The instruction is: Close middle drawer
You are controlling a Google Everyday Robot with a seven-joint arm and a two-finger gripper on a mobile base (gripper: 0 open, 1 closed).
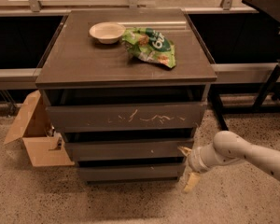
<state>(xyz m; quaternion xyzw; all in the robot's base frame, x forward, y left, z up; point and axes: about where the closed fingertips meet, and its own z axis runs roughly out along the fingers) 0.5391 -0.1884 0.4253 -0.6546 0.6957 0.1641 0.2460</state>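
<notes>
The middle drawer (126, 150) is a dark grey-brown flat front with a tiny white speck right of centre. It sits between the scratched top drawer (126, 117) and the plain bottom drawer (130, 172), pushed in almost level with the bottom one. My gripper (187, 165) is at the cabinet's lower right, just off the right end of the middle drawer. Its fingers are spread, one fingertip (184, 150) at the drawer's right corner and the other (192, 181) hanging lower. It holds nothing.
A white bowl (106, 31) and a green snack bag (150, 46) lie on the cabinet top (74, 64). An open cardboard box (35, 136) stands on the floor at the left. Black table legs (270, 85) stand at the right.
</notes>
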